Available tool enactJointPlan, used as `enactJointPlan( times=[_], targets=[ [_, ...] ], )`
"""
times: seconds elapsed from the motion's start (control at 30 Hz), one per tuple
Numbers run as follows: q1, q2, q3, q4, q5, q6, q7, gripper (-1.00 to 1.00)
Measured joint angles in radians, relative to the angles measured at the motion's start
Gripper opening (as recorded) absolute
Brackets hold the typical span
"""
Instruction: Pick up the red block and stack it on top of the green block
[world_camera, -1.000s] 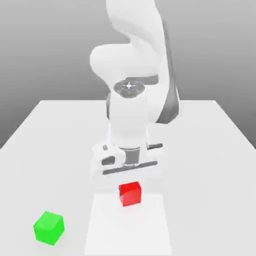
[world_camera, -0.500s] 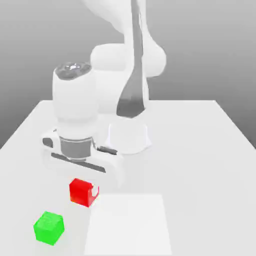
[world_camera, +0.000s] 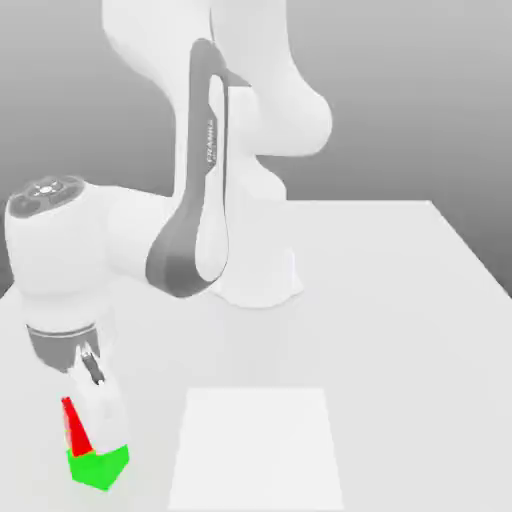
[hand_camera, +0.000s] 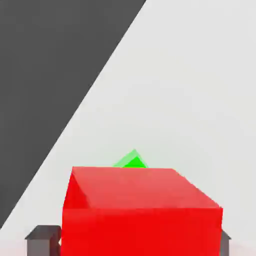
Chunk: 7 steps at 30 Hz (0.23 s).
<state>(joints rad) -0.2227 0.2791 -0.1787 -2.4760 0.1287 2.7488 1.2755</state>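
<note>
Gripper of mine leans at the exterior view's seven o'clock, the red block beside it, above the green block; whether I grip it, I cannot tell. In the hand view, red largely hides green.

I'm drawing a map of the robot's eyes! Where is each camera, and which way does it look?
Exterior view: it sits off the arm, across the table from the robot's base, looking slightly down toward the arm; arm, base and hand show.
Hand view: it rides on the hand, looking past the jaws at the red block and the table beyond; the two jaw tips show, one on each side of that block.
Both share the red block, the green block and the table.
</note>
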Motion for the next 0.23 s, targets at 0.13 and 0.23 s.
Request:
enactJointPlan(
  times=[0.13,0.23],
  targets=[
    [0.007,-0.029,-0.01,-0.001,-0.014,-0.027,0.011,1.0],
    [0.016,-0.129,-0.028,-0.007,-0.065,-0.12,0.047,1.0]
  ],
)
